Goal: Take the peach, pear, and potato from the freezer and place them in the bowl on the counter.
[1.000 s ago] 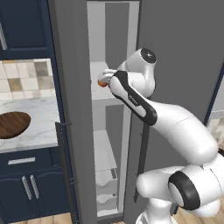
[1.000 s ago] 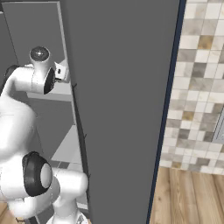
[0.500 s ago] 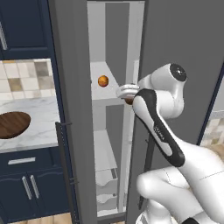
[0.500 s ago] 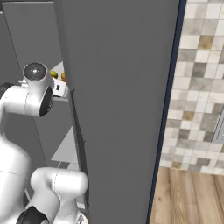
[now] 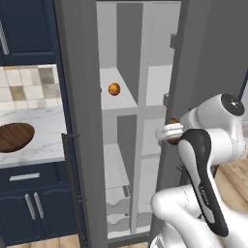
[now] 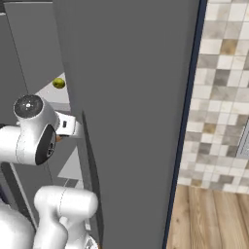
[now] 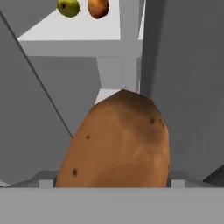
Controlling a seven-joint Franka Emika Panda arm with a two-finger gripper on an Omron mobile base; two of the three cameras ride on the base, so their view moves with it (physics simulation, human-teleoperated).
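Hand (image 5: 170, 137) pinched the potato (image 7: 116, 142) outside the freezer (image 5: 77, 97). Peach (image 5: 114, 89) and pear (image 7: 68, 7) lay side by side on its shelf (image 5: 121, 101). Bowl (image 5: 14, 137) sat on worktop (image 5: 43, 135).

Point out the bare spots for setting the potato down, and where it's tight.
The bowl is bare inside, and so is the counter between bowl and freezer. Freezer shelf space right of the peach is bare. It's tight beside the door, where the end effector holds the potato.

Peach (image 5: 114, 89): on freezer (image 5: 77, 116) shelf (image 5: 121, 99), beside pear (image 7: 68, 7).
Potato (image 7: 116, 142): in hand (image 5: 170, 138), before the shelf.
Bowl (image 5: 13, 137): on worktop (image 5: 41, 140), left of freezer.
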